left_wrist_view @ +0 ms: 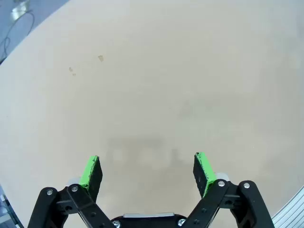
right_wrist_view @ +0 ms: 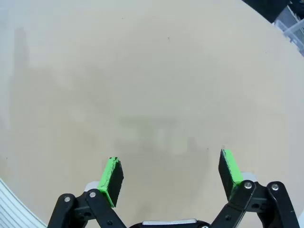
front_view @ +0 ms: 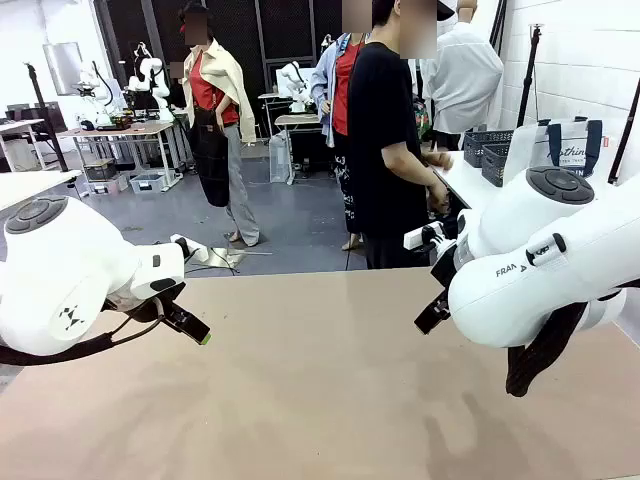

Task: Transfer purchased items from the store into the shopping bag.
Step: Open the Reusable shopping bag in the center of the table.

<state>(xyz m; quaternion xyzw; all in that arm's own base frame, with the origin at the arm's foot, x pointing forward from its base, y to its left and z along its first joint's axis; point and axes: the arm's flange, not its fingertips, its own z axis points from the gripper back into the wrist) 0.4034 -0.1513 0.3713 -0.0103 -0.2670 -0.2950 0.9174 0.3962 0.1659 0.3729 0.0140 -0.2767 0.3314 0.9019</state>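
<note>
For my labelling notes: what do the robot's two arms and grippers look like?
Both arms, left arm and right arm, have rounded white shells with dark grey round caps. The right one bears black "FRA" lettering; a black cable runs under the left. The left gripper and right gripper are black linkages with silver screws and bright green pads.

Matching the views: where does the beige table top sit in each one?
Front view: the beige table top spans the lower half.
Left wrist view: beyond the open left gripper, with floor at top left.
Right wrist view: beyond the open right gripper.
Shared landmark: the table top's edge.
</note>
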